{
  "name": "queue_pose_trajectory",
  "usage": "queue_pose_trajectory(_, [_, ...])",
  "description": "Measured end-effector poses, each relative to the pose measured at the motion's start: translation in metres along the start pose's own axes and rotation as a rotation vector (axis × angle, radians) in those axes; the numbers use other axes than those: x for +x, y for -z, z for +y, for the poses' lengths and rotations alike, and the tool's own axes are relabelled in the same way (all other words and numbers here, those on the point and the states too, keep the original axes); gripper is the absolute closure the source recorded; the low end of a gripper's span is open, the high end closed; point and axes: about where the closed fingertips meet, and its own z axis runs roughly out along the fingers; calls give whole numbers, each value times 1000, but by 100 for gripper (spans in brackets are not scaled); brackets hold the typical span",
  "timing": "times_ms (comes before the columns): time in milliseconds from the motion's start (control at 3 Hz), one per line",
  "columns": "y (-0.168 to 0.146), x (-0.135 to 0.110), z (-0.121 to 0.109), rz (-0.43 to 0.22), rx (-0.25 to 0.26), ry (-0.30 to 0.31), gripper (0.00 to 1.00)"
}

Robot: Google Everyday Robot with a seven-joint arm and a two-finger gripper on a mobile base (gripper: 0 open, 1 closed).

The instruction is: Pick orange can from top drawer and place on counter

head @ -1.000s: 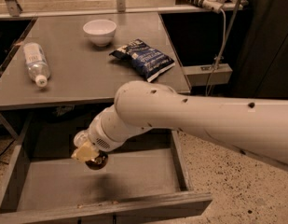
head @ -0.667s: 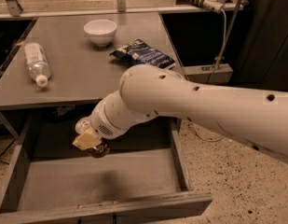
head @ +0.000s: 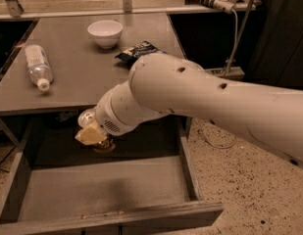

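The small brownish-orange soda can [head: 106,146] is seen only in part, tucked under the pale yellowish hand [head: 95,136], which is closed around it. Can and hand are held over the rear part of the wide shallow grey pull-out drawer [head: 107,192], just below the front edge of the flat grey matte bench [head: 82,80]. The can appears to be raised off the drawer floor, on which a dim shadow is cast nearer the front.

The hand is carried by a thick white arm [head: 200,94], which is stretched in from the right, passed across the bench's front right corner and bent downward at the wrist into the drawer.

The drawer is pulled out, with its low side walls and flat front panel in view. On the bench, a small white ceramic bowl [head: 105,33] is set upright near the back, a clear plastic water bottle [head: 37,65] is laid on its side at the left with its cap toward the front, and a dark crinkled snack bag [head: 138,50] is partly hidden behind the arm. A speckled floor [head: 239,175] is seen to the right of the drawer.
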Motion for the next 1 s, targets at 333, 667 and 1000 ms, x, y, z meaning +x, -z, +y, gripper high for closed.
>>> queue_pose_trajectory(333, [60,-61,-30,-77,93,58,100])
queue_pose_trajectory(667, [57,-59,-29,-83,87,50,100])
queue_pose_trajectory(1000, [57,-59,-29,-83,86,49,100])
